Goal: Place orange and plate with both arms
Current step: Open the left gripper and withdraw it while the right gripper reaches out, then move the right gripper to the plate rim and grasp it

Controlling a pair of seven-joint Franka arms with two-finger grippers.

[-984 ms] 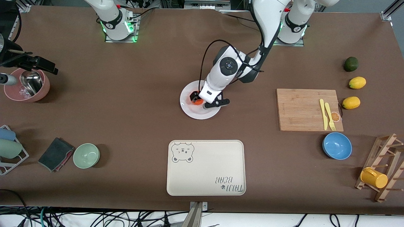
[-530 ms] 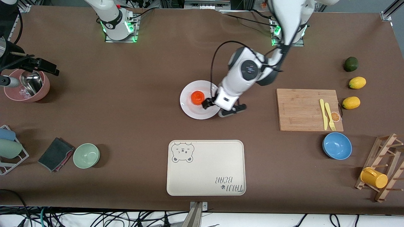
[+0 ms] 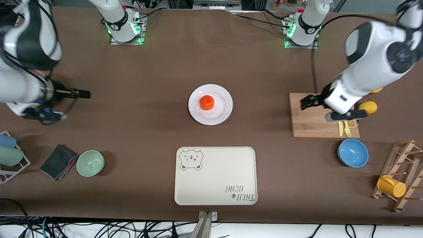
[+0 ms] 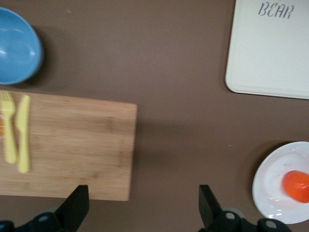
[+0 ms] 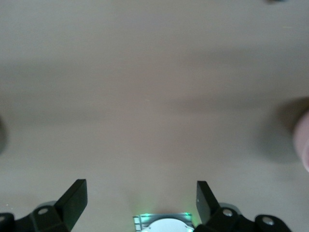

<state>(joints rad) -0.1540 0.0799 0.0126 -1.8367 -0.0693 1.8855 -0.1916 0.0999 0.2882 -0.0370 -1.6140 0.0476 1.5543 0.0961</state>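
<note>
The orange (image 3: 207,102) sits in the middle of the white plate (image 3: 218,112) at the table's centre; nothing holds either. My left gripper (image 3: 308,101) is open and empty, up over the edge of the cutting board (image 3: 314,127) that lies closest to the plate. The left wrist view shows its gripper (image 4: 144,212) wide open, with the plate (image 4: 268,186) and the orange (image 4: 295,186) off to one side. My right gripper (image 3: 80,94) hangs over bare table toward the right arm's end, apart from the plate. It (image 5: 141,203) is open and empty.
A cream bear tray (image 3: 215,175) lies nearer the front camera than the plate. Yellow cutlery (image 3: 343,127) lies on the cutting board, with a blue bowl (image 3: 353,152), a lemon (image 3: 369,106) and a mug rack (image 3: 396,185) nearby. A green bowl (image 3: 90,162) and a cloth (image 3: 58,161) lie toward the right arm's end.
My left gripper let go of the orange on the plate and swung away to over the cutting board. My right arm swung in over the table from its end.
</note>
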